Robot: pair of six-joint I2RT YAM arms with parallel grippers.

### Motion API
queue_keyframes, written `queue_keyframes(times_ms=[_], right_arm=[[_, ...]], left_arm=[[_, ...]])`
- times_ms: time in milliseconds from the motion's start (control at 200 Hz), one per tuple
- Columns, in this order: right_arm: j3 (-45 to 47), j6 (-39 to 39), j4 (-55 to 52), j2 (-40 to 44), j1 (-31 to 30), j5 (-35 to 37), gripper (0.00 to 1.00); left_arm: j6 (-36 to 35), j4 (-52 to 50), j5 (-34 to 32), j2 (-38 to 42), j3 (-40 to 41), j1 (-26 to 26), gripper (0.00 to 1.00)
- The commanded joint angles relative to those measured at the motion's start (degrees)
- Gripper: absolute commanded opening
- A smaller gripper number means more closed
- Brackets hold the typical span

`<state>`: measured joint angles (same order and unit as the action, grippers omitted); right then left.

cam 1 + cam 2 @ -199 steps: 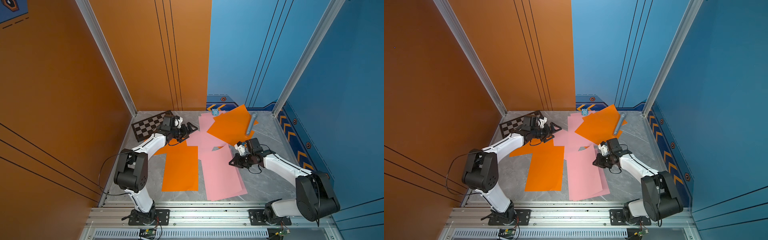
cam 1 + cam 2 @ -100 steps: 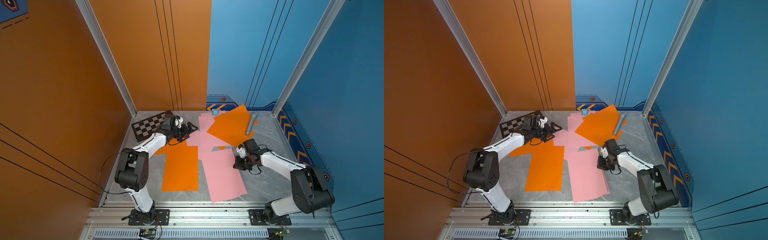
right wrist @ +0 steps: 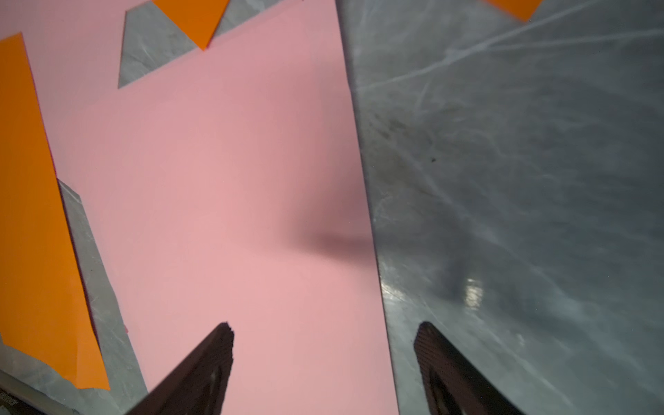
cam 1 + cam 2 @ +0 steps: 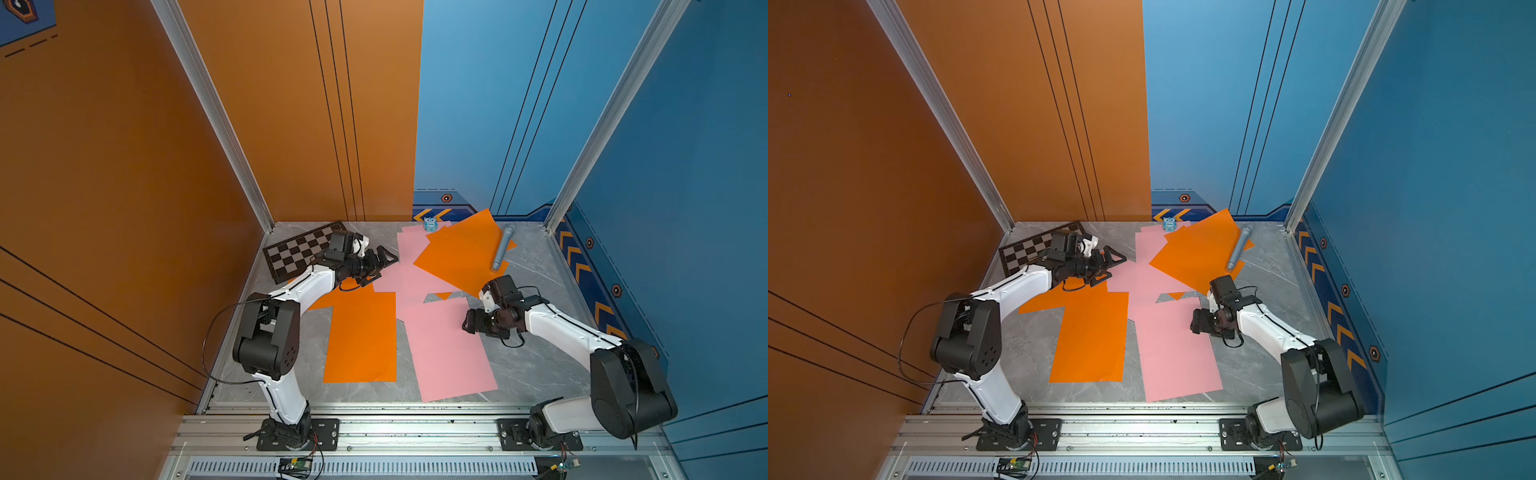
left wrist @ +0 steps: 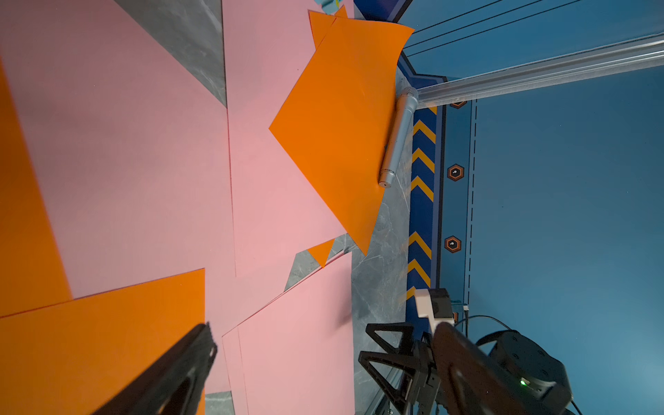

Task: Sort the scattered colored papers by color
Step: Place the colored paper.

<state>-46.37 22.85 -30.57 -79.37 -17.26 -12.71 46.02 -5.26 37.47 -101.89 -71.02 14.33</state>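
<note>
Orange and pink colored papers lie overlapped on the grey floor. One orange sheet [image 4: 361, 336] lies flat at the front left. Another orange sheet [image 4: 461, 253] lies tilted at the back right. A pink sheet [image 4: 449, 353] is at the front centre, and more pink sheets [image 4: 411, 266] are in the middle. My left gripper [image 4: 388, 262] [image 5: 325, 337] hovers open over the middle pink sheets, holding nothing. My right gripper [image 4: 467, 322] [image 3: 325, 330] is open astride the front pink sheet's [image 3: 222, 187] right edge, one finger over the paper and one over bare floor.
A black-and-grey chessboard [image 4: 299, 253] lies at the back left, behind my left arm. A grey microphone [image 4: 503, 249] rests on the back orange sheet's right edge. A small blue toy [image 4: 430, 224] stands by the back wall. Walls close three sides.
My right gripper, shut a second ago at the front pink sheet's right edge, now stands open there. The left arm has not moved.
</note>
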Motion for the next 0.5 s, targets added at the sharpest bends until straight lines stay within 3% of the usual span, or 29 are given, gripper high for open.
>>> queue_keyframes(times_ms=[0, 55, 95, 230, 495], right_arm=[[-3.9, 0.09, -5.36, 4.57, -2.07, 8.08, 0.64], [-4.15, 0.49, -4.53, 5.43, -3.23, 5.94, 0.18], [-3.99, 1.23, -2.86, 5.16, -4.21, 3.29, 0.0], [-2.25, 4.74, 5.22, -0.41, -9.02, -2.46, 0.0], [-2.55, 8.12, 11.59, -10.85, -15.69, 1.49, 0.0]], left_arm=[[-2.51, -2.83, -1.5, -0.98, -2.29, 0.53, 0.98], [-3.37, -4.15, -2.71, -1.74, -3.47, 0.68, 0.98], [-4.01, -4.98, -3.54, -2.61, -4.63, 0.77, 0.98], [-6.39, -8.89, -6.94, -6.27, -9.29, 1.57, 0.98], [-14.34, -20.6, -22.67, -8.92, -17.01, 2.95, 0.98]])
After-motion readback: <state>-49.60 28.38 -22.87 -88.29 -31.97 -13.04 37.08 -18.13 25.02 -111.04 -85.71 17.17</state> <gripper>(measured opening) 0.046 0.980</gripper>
